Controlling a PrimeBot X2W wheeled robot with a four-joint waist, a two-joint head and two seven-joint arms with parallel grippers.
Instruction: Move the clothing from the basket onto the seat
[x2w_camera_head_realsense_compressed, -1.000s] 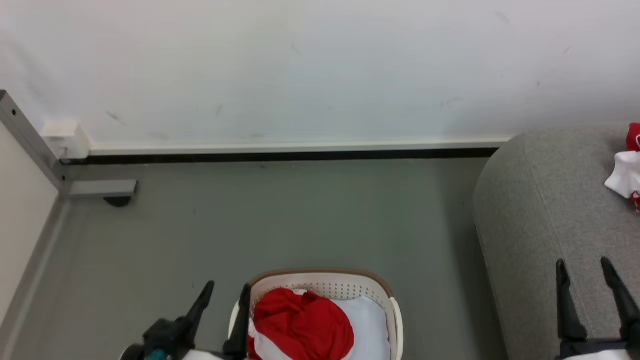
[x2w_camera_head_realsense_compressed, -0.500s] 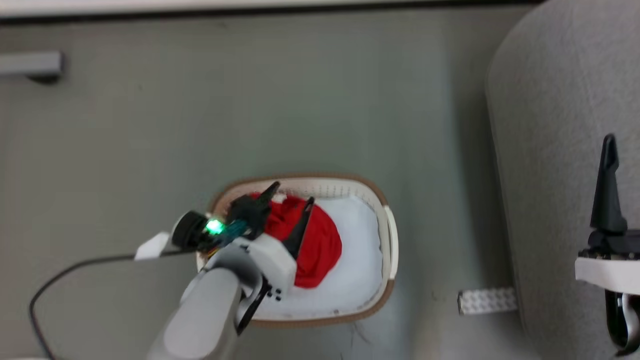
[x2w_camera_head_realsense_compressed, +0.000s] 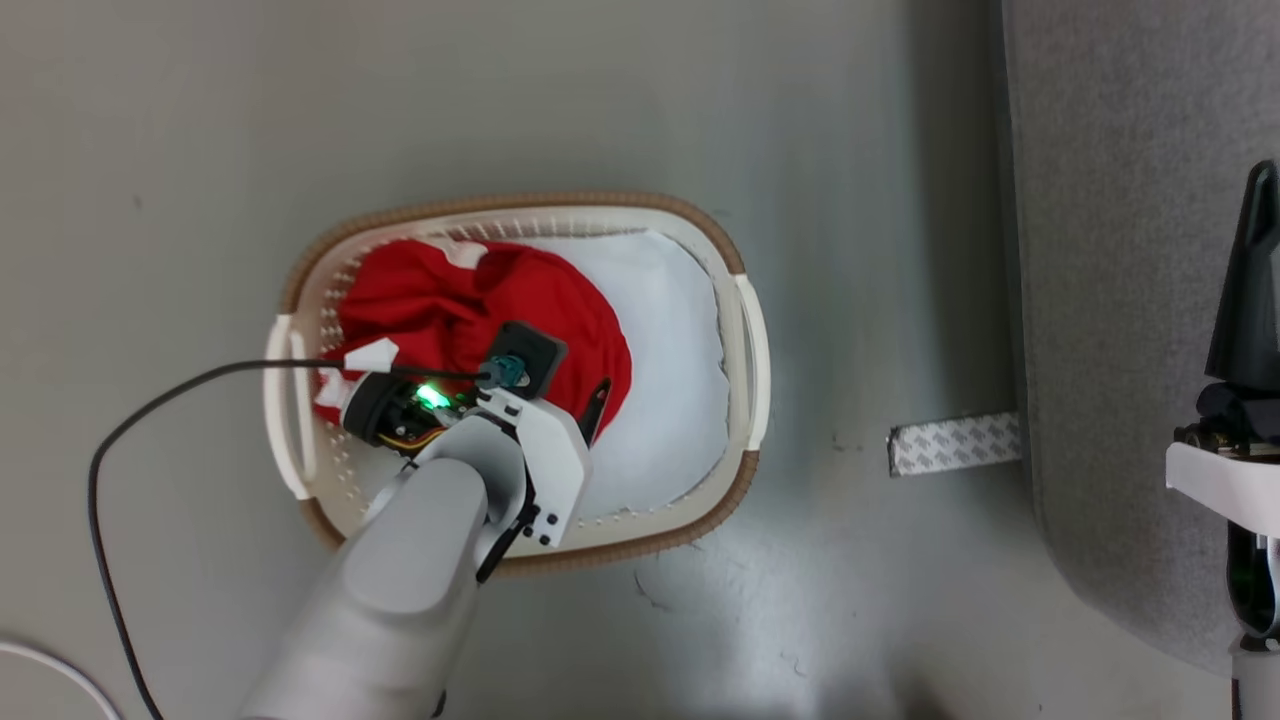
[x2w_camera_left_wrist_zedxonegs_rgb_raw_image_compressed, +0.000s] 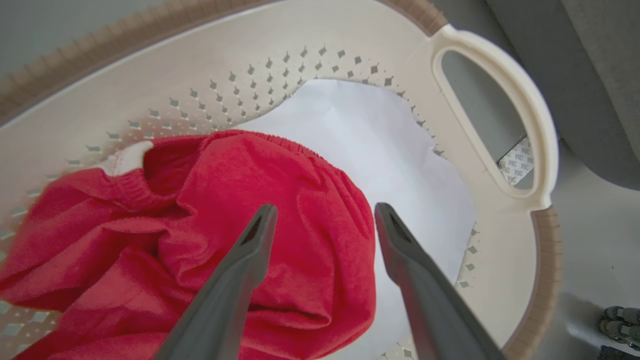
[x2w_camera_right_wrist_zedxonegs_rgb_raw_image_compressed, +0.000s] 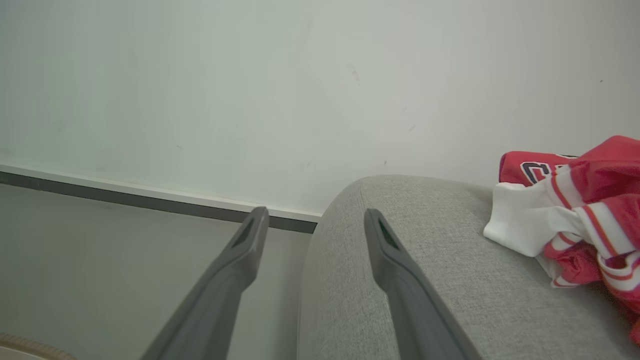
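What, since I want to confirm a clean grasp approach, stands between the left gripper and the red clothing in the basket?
Nothing visible does. The open left gripper hangs over the red clothing inside the basket; the white sheet lies beside the garment, not over it.

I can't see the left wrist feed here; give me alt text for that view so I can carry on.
The left gripper, fingers spread open, points down at a crumpled red garment lying in the white perforated basket. Plain white cloth covers the basket floor beside it, and the grey seat shows beyond the basket's handle.
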